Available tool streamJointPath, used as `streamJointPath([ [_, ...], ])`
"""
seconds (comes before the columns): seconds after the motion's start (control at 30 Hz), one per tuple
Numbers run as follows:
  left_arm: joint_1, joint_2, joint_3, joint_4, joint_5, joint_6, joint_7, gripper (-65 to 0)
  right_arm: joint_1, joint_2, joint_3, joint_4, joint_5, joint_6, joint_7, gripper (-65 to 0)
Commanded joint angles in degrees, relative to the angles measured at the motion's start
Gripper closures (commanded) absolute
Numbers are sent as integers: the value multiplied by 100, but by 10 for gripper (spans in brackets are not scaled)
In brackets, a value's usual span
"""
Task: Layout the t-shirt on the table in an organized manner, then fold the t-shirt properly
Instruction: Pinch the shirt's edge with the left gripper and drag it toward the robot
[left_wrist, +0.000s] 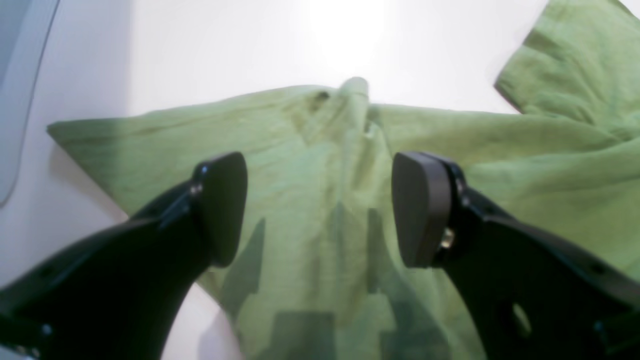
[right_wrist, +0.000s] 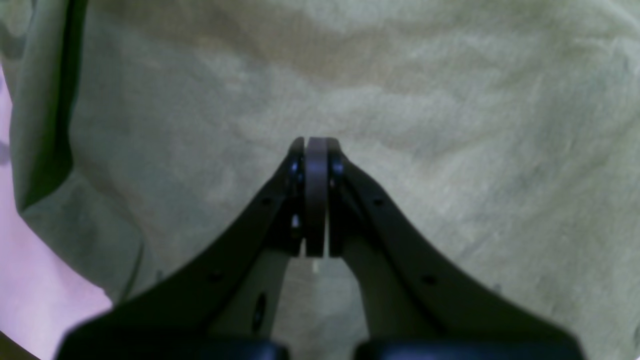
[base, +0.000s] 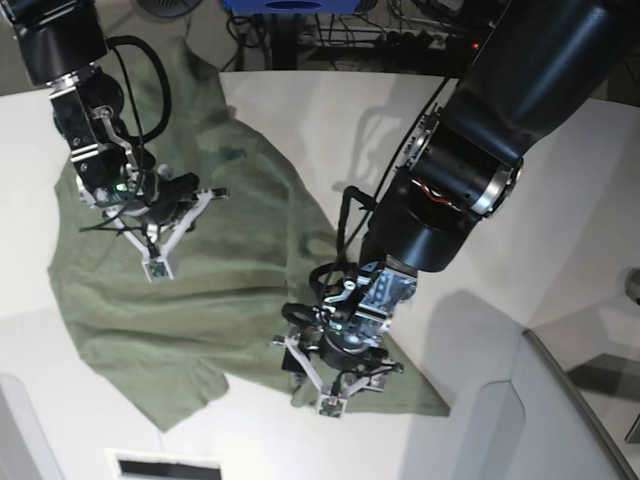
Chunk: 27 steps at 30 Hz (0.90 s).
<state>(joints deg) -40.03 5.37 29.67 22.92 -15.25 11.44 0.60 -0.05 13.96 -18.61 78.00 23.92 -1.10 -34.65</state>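
Note:
The olive-green t-shirt (base: 200, 290) lies spread but wrinkled across the left half of the white table (base: 330, 120). My left gripper (base: 335, 385) hovers over its near right corner. In the left wrist view the left gripper (left_wrist: 320, 210) is open, its black fingers (left_wrist: 225, 210) wide apart and nothing between them. A pinched ridge of the t-shirt (left_wrist: 355, 92) stands up just beyond the fingers. My right gripper (base: 155, 250) is over the shirt's left part. In the right wrist view the right gripper (right_wrist: 316, 142) is shut, pads together, just above flat t-shirt (right_wrist: 450, 125) cloth.
The table's curved edge (left_wrist: 20, 125) runs at the left of the left wrist view. A grey panel (base: 575, 400) sits at the lower right. Cables and a blue object (base: 290, 5) stand behind the table. The left arm's bulky body (base: 470, 170) overhangs the table's middle.

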Motion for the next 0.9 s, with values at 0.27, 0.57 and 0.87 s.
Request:
streamJointPath([
  [0.27, -414, -330, -1002, -608, 34, -182, -117, -439, 54, 7, 19, 99, 12, 0, 68, 0],
  [0.57, 324, -321, -993, 16, 61, -929, -117, -411, 54, 7, 19, 143, 12, 0, -126, 0],
  [0.87, 429, -312, -993, -388, 61, -929, -108, 0, 45, 7, 19, 143, 12, 0, -126, 0],
])
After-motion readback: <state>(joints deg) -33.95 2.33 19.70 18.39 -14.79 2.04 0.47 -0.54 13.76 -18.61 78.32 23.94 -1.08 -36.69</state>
